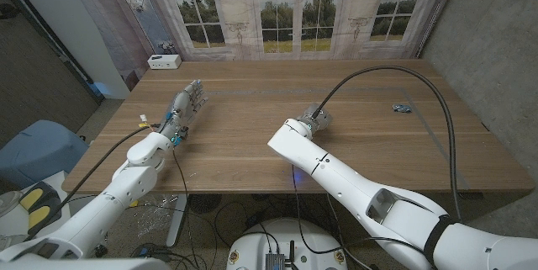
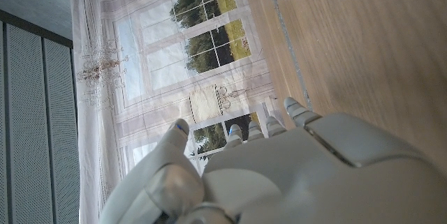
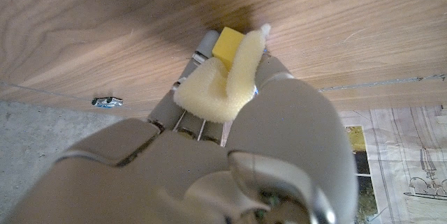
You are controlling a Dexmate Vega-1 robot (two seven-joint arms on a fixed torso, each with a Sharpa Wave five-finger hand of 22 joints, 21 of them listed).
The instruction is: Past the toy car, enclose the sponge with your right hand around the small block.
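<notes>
My right hand (image 1: 315, 119) sits near the middle of the wooden table (image 1: 252, 148). In the right wrist view its fingers (image 3: 202, 49) grip a pale yellow sponge (image 3: 223, 84), which is bent over a small yellow block (image 3: 228, 43) at the fingertips. In the head view the sponge and block are hidden by the hand. The small blue toy car (image 1: 401, 108) stands on the table to the right of that hand, apart from it, and shows as the toy car (image 3: 107, 101) in the right wrist view. My left hand (image 1: 185, 106) holds nothing, fingers stretched out, at the table's left side.
A white box (image 1: 164, 61) sits at the table's far left corner. A black cable (image 1: 420, 85) arcs over the right half of the table. Curtained windows stand behind the far edge. Bare wood lies between the two hands.
</notes>
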